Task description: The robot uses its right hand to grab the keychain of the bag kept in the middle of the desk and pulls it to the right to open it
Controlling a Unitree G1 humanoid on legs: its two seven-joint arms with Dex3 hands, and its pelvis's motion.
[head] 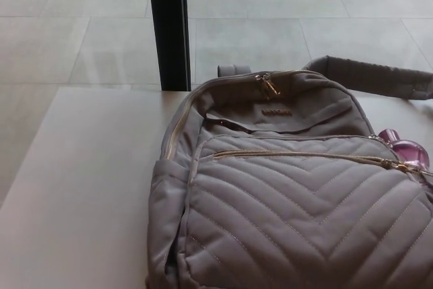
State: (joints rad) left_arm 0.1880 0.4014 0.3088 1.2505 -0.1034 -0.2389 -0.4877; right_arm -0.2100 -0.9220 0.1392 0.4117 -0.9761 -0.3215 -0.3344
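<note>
A: What could have gone wrong?

B: The bag (291, 194) lay loose on the tabletop (81, 187), so a pull to the right could have dragged it instead of running the zip. Neither robot hand showed, so I could not tell their state.

A: And its look?

B: Grey, quilted, flat at the middle-right. The front zip (304, 156) looked closed, its pull (399, 164) at the right end beside the pink keychain (404, 149).
</note>
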